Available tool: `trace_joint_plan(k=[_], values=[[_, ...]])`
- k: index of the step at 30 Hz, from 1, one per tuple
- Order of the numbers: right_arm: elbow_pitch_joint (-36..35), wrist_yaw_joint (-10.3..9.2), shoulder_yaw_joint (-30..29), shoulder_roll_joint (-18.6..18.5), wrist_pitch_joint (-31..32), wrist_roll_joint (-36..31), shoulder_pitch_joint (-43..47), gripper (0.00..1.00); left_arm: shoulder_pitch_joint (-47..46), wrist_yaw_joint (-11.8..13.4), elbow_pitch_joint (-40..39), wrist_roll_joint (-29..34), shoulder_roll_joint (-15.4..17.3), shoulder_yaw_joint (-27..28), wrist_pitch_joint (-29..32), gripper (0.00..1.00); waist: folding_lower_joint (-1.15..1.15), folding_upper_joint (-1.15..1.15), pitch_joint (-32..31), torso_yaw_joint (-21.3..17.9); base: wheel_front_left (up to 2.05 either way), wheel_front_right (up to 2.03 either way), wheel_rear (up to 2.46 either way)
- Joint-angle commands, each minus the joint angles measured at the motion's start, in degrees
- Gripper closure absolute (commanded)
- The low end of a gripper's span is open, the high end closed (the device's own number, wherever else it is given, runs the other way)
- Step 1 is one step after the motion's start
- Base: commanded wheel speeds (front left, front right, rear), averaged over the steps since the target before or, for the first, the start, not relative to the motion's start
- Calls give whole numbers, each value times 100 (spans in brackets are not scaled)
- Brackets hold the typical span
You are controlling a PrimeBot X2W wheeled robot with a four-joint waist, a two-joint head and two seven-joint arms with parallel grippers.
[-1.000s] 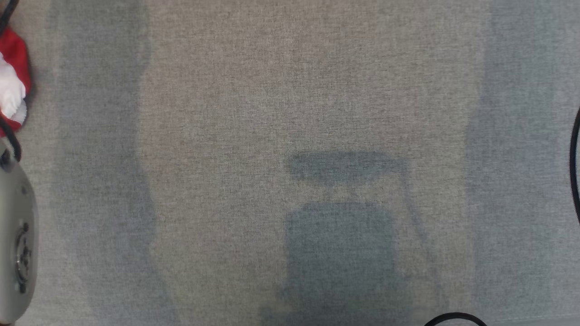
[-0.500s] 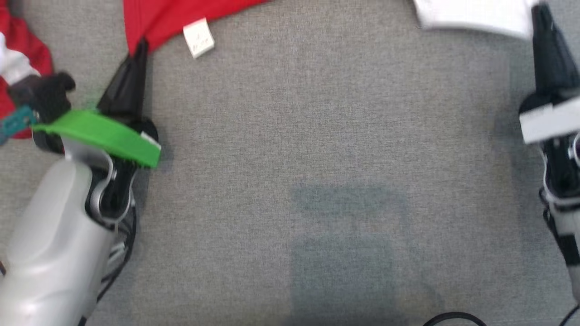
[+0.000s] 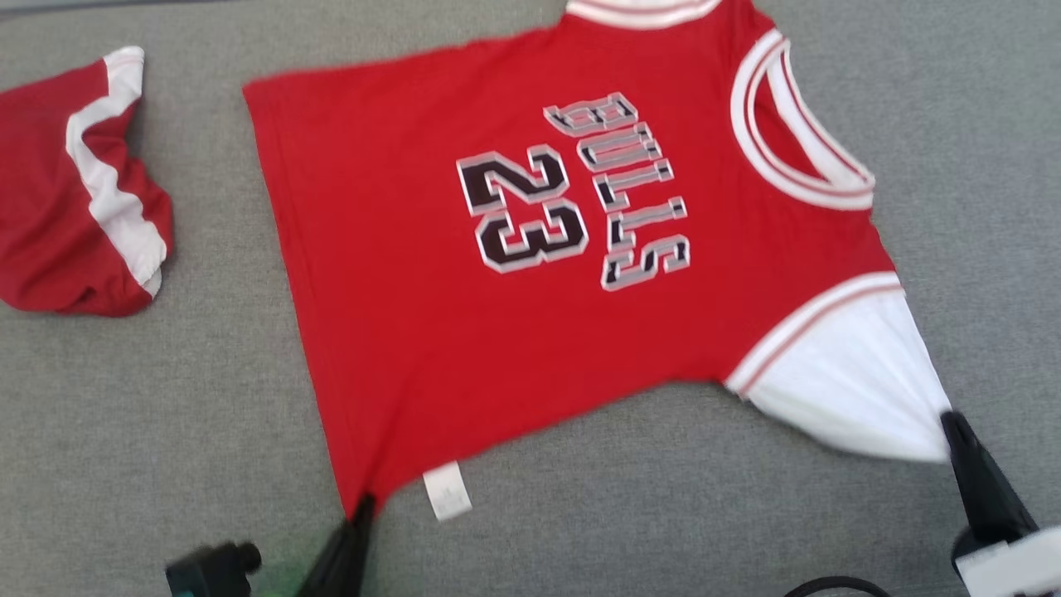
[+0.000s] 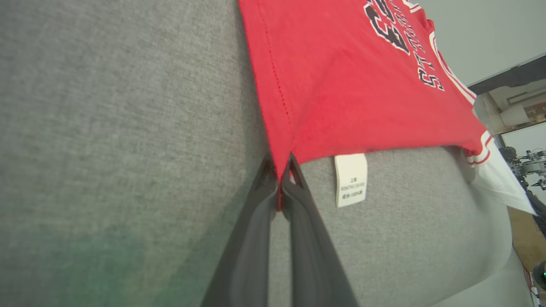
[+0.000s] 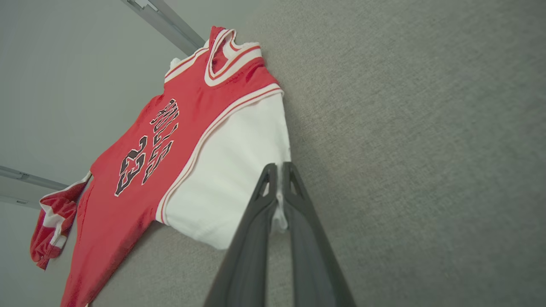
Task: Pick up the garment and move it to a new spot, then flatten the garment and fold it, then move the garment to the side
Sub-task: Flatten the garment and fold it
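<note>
Jersey (image 3: 390, 298) hem corner in left hand (image 3: 363, 507)

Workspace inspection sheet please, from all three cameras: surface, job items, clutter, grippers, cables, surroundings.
Surface: grey woven surface, no stains seen.
Job's things: red jersey lies spread out, print up; its white sleeve is drawn to a point; a label hangs by the hem corner.
Clutter: crumpled red and white garment to the jersey's left, apart from it.
Grippers: left gripper shut on the jersey's hem corner; right gripper shut on the sleeve's edge.
Cables: black cable loops at the head view's bottom edge, near the right gripper.
Surroundings: pale wall and a rail beyond the surface.
</note>
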Motion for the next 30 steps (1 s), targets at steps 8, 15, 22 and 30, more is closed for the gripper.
trace_joint_plan(k=[8,15,22,30], values=[[-985,-5,-634,-107,135,612,1223,100,1305,775,-1946,-56,325,-139,270,100,1,69,-525,-125,0,0,0],[-824,-5,-466,-105,632,425,-401,100,562,1180,-2560,-679,404,312,1027,100,1,69,-267,-139,0,0,0],[589,-5,-125,103,1104,-239,-2321,100,-609,1498,-2238,-1177,377,466,1935,100,1,69,-107,10,0,0,0],[1839,-5,45,78,1298,-762,-3537,100,-1632,1683,-1079,-1251,70,348,2407,100,1,69,94,226,0,0,0]])
